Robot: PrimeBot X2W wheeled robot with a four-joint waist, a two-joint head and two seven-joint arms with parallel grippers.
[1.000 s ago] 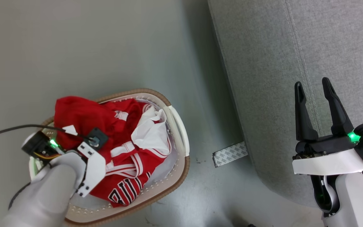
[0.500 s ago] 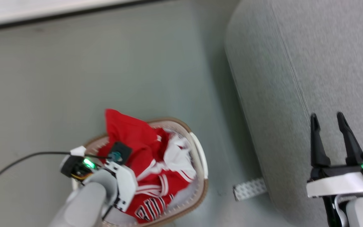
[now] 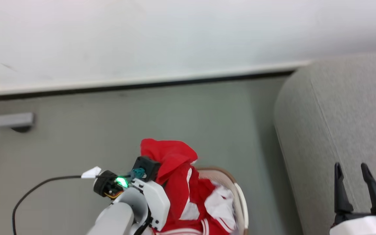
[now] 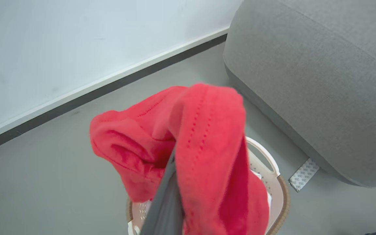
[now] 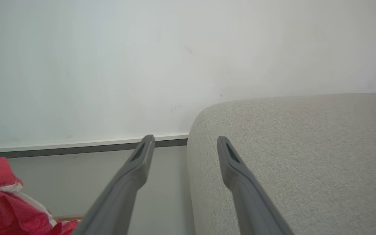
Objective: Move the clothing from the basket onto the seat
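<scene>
My left gripper [image 4: 172, 163] is shut on a fold of the red clothing [image 4: 207, 147], which drapes over its fingers and hides their tips. In the head view the red clothing [image 3: 175, 182] with white stripes hangs from that gripper above the basket [image 3: 240, 195], its lower part still down in the basket. The basket's [image 4: 281, 192] white wall and tan rim show below the lifted cloth. The light-grey seat [image 3: 354, 114] stands to the right of the basket. My right gripper [image 3: 351, 168] is open and holds nothing, over the seat's [image 5: 289, 147] edge.
A white wall with a dark baseboard [image 3: 142, 85] runs behind the grey floor. A patterned strip [image 4: 304, 174] lies on the floor at the seat's [image 4: 321, 81] foot. A black cable [image 3: 38, 192] trails left from my left wrist. A grey bar [image 3: 8, 120] sits at the far left.
My left gripper has shut on the red garment and raised it from the basket. The head camera has tilted up, bringing the wall into view. My right gripper has stayed open.
</scene>
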